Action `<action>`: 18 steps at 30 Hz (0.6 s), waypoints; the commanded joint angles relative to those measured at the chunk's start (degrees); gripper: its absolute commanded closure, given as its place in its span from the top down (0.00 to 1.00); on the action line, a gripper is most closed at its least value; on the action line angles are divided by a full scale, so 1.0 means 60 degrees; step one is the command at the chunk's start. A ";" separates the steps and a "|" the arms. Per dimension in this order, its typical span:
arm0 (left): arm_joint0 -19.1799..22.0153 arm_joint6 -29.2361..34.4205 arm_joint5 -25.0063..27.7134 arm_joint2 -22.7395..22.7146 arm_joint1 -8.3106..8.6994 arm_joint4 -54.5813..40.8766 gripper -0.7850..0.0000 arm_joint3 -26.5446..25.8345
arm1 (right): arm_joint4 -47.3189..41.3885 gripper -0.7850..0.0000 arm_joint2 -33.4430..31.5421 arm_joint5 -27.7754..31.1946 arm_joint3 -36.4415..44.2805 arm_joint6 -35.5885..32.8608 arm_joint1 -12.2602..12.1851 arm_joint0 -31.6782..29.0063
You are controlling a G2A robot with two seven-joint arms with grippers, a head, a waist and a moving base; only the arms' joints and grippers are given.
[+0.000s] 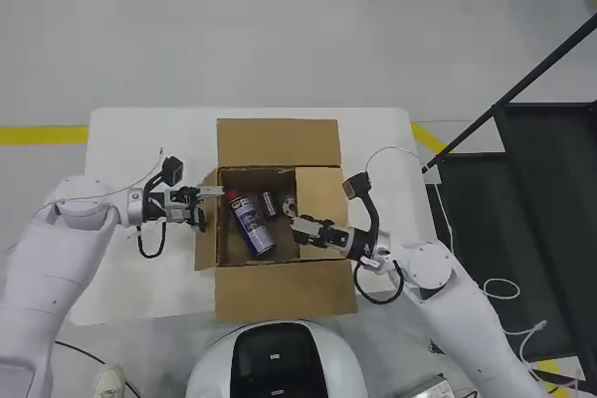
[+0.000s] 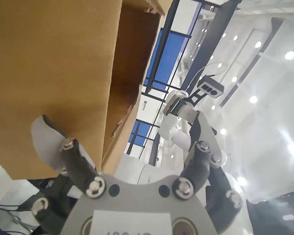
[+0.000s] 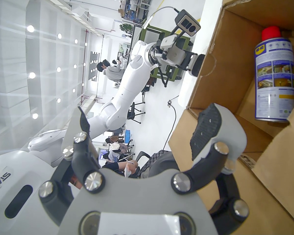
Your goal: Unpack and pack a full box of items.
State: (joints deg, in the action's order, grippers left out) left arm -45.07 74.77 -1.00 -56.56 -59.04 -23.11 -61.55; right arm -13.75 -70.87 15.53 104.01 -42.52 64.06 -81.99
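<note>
Brown cardboard is spread across the top view, where an open box is seen on a white table with its right flap still folded inward. A blue spray can with a red cap is laid on its side inside, beside a small metallic item that cannot be identified. The left gripper is held at the box's left flap, while the right gripper is poised over the opening from the right side, near the can but apart from it. In the left wrist view, the left gripper's fingers are shown spread, with the flap's edge set between them and one finger laid close along its outer face; nothing is clamped. In the right wrist view, the right gripper is likewise shown with its jaws apart and nothing held, one ribbed pad hanging over a flap, and the spray can is seen lying deeper in the box. The unpacking is judged to be at its start, the can not yet grasped. Trouble could be caused if the flap is pinched and pulled hard, since the light box might be dragged or the cardboard torn. The round, smooth can might be rolled aside or squeezed out if gripped off-centre, and a finger might be snagged on a flap during the descent.
</note>
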 commanded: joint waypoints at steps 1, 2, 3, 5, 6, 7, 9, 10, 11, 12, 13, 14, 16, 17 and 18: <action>-0.0067 -0.0146 -0.0068 0.0071 -0.0027 -0.0019 1.00 -0.0160 | 0.0018 1.00 -0.0051 -0.0006 0.0039 0.0002 -0.0011 -0.0034; -0.0067 -0.0207 -0.0085 0.0074 -0.0033 -0.0015 1.00 -0.0183 | 0.0027 1.00 -0.0077 -0.0014 0.0059 -0.0002 -0.0018 -0.0054; -0.0050 -0.0315 -0.0063 0.0079 -0.0042 0.0020 1.00 -0.0198 | 0.0042 1.00 -0.0112 -0.0017 0.0076 0.0001 -0.0025 -0.0069; 0.0010 -0.0615 -0.0019 0.0066 -0.0074 -0.0010 1.00 -0.0168 | 0.0030 1.00 -0.0168 -0.0011 0.0105 0.0007 -0.0036 -0.0116; 0.0043 -0.0742 0.0015 0.0050 -0.0093 -0.0088 1.00 -0.0157 | 0.0024 1.00 -0.0191 -0.0005 0.0117 0.0006 -0.0041 -0.0139; 0.0083 -0.0797 0.0055 0.0036 -0.0110 -0.0154 1.00 -0.0162 | 0.0021 1.00 -0.0209 0.0002 0.0130 -0.0004 -0.0046 -0.0165; 0.0168 -0.0836 0.0138 -0.0041 -0.0123 -0.0292 1.00 -0.0150 | 0.0016 1.00 -0.0243 0.0019 0.0171 -0.0005 -0.0056 -0.0229; 0.0219 -0.0797 0.0151 -0.0113 -0.0117 -0.0372 1.00 -0.0132 | 0.0037 1.00 -0.0254 0.0020 0.0205 -0.0015 -0.0063 -0.0271; 0.0262 -0.0730 0.0156 -0.0203 -0.0101 -0.0441 1.00 -0.0125 | 0.0051 1.00 -0.0272 0.0017 0.0249 -0.0020 -0.0069 -0.0317; 0.0285 -0.0612 0.0154 -0.0318 -0.0077 -0.0556 1.00 -0.0144 | 0.0076 1.00 -0.0294 0.0025 0.0296 -0.0034 -0.0078 -0.0368; 0.0273 -0.0457 0.0165 -0.0453 -0.0049 -0.0738 1.00 -0.0171 | 0.0096 1.00 -0.0318 0.0021 0.0337 -0.0048 -0.0087 -0.0421; 0.0263 -0.0334 0.0156 -0.0580 -0.0013 -0.0806 1.00 -0.0220 | 0.0100 1.00 -0.0338 0.0007 0.0385 -0.0088 -0.0096 -0.0468; 0.0243 -0.0079 0.0183 -0.0876 0.0066 -0.0986 1.00 -0.0504 | 0.0222 1.00 -0.0391 -0.0074 0.0479 -0.0243 -0.0125 -0.0548; 0.0194 -0.0009 0.0169 -0.1000 0.0107 -0.0998 1.00 -0.0651 | 0.0261 1.00 -0.0424 -0.0123 0.0536 -0.0310 -0.0139 -0.0586; 0.0165 0.0057 0.0168 -0.1107 0.0142 -0.1002 1.00 -0.0888 | 0.0346 1.00 -0.0463 -0.0197 0.0599 -0.0406 -0.0157 -0.0623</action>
State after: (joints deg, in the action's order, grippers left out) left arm -43.86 74.75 0.05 -62.53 -58.40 -29.12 -65.49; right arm -12.09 -73.44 14.75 107.27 -44.43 63.21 -85.55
